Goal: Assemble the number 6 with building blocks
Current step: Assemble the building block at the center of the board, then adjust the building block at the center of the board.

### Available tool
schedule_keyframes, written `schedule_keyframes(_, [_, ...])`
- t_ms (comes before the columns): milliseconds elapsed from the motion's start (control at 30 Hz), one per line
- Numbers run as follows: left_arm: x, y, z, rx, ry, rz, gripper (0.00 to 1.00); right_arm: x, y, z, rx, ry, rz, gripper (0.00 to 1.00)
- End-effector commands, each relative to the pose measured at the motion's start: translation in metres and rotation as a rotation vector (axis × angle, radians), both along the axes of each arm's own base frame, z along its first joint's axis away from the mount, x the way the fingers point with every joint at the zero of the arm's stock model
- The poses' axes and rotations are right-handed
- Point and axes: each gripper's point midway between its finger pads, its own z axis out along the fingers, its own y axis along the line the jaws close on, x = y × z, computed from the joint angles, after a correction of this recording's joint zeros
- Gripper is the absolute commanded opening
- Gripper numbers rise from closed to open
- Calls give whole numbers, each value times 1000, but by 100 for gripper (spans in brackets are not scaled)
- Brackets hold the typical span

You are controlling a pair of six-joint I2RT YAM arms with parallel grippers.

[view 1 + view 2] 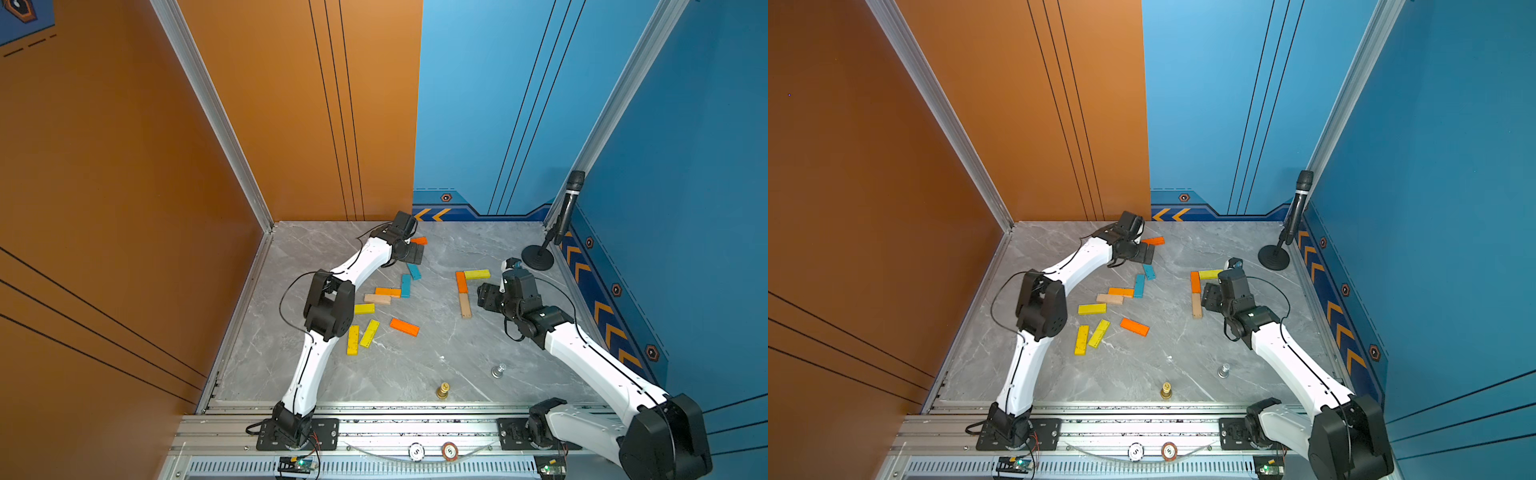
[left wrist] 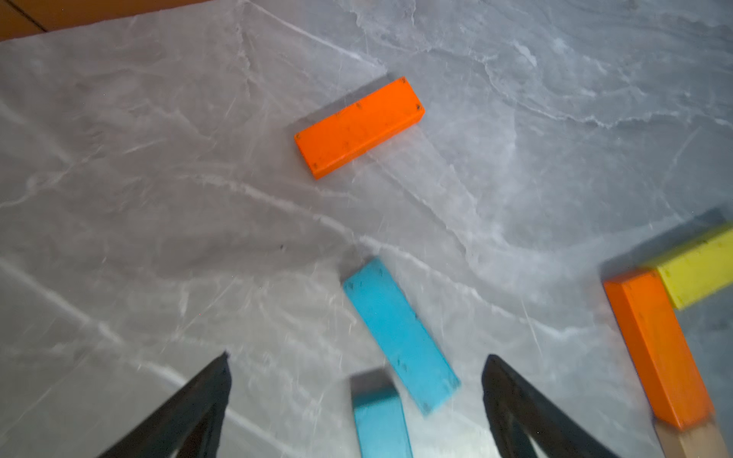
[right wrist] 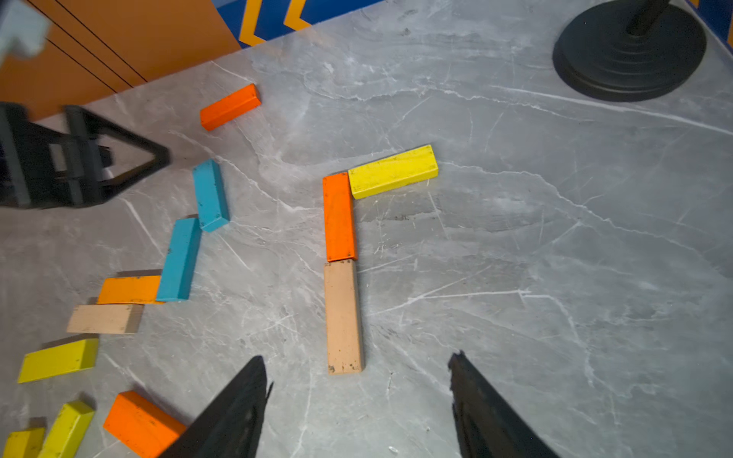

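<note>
Already a flat yellow wooden plank (image 3: pixel 392 171), orange plank (image 3: pixel 340 217) and tan plank (image 3: pixel 343 317) begin the number 6 (image 1: pixel 462 293). Left tool (image 2: pixel 357 359) and right tool (image 3: pixel 357 357) gape empty; next likely means gripping the far teal plank (image 2: pixel 400 337).

A: Pose, left white-and-black arm (image 1: pixel 303 374)?
B: Elbow raised, reaching rearward; left black pincer (image 2: pixel 357 357), jaws wide apart, empty.
A: And right white-and-black arm (image 1: pixel 598 365)?
B: Extended forward; right black pincer (image 3: pixel 357 357), jaws parted, empty.
</note>
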Motion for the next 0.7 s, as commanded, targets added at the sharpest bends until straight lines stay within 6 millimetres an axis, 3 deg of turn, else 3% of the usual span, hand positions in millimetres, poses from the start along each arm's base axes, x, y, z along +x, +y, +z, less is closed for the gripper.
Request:
schedule_keyframes(0, [20,-5,-10,-51,16,38,99,1,5,15,55,-78,15,73])
schedule_keyframes(200, [60,-8,-27,-263,31,234,99,-6,-1,20,42,-93,9,73])
schedule_keyframes(667, [114,-4,-36,-658,-31,467,96,-17,-7,17,51,-92,-1,75])
